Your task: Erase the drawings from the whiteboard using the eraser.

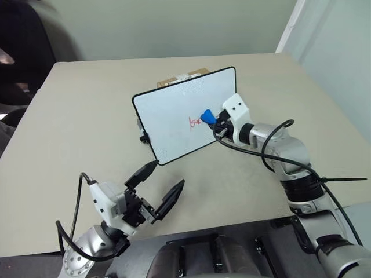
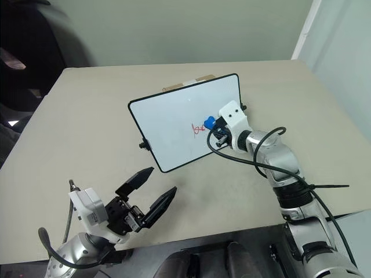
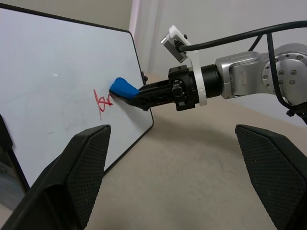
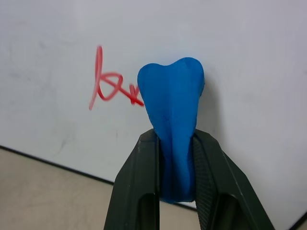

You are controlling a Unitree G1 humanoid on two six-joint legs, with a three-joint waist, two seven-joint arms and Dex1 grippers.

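Note:
The whiteboard (image 1: pixel 179 113) stands tilted on the table, leaning back against a brown box. Small red drawings (image 1: pixel 194 121) sit right of its middle. My right gripper (image 1: pixel 213 121) is shut on the blue eraser (image 1: pixel 207 117), whose tip rests against the board at the right end of the red strokes (image 4: pixel 108 86). In the right wrist view the eraser (image 4: pixel 173 110) is squeezed between both black fingers (image 4: pixel 136 187). My left gripper (image 1: pixel 163 185) hovers open above the table's near side, in front of the board, with nothing between its fingers.
A brown cardboard box (image 1: pixel 182 77) stands behind the board. The beige table (image 1: pixel 81 127) stretches wide to the left and behind. A dark seated figure (image 1: pixel 23 52) is at the far left corner. A black cable (image 1: pixel 272 150) loops along my right arm.

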